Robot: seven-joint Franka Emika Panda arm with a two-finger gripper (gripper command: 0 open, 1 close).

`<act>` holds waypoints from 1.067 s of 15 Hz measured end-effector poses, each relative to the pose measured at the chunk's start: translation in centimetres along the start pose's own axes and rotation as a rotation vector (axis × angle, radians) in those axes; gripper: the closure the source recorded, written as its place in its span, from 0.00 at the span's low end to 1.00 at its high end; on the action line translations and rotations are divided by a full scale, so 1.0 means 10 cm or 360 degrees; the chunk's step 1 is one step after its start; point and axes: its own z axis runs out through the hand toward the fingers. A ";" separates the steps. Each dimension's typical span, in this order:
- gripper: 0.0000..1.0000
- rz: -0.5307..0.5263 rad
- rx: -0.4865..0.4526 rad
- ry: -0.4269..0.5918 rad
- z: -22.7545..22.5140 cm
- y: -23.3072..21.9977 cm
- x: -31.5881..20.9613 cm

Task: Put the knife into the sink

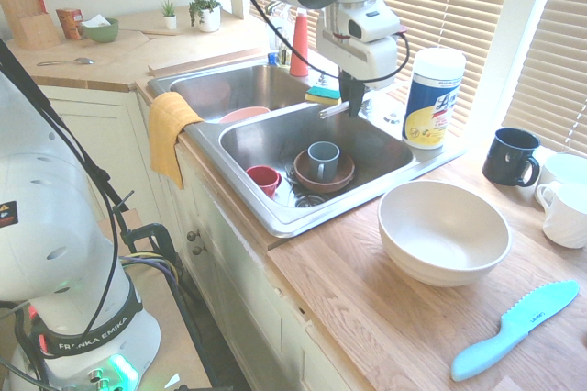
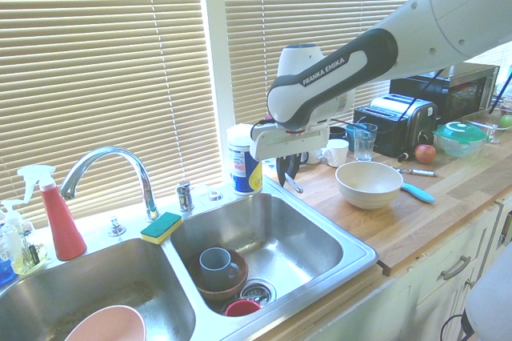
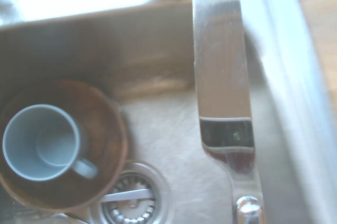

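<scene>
Fingers of the white arm's gripper are clamped on one slim shiny all-metal table knife, held nearly level above the back rim of the rectangular stainless steel double-basin sink. In the basin below sit one brown wooden bowl holding one grey-blue mug, with one small red cup at its nine o'clock. One pink bowl lies in the other basin. At the sink's four o'clock on the wooden counter stand one large cream bowl and one light blue serrated plastic knife.
</scene>
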 end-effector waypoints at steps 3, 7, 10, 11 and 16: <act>1.00 -0.0043 -0.0003 0.0002 0.49 -0.19 -0.28; 1.00 -0.0018 0.0000 -0.0024 1.02 -0.27 -0.51; 1.00 0.0013 -0.0019 -0.0057 1.44 -0.23 -0.60; 1.00 0.0019 -0.0027 -0.0066 1.57 -0.21 -0.61; 1.00 0.0054 -0.0072 -0.0087 2.09 -0.12 -0.56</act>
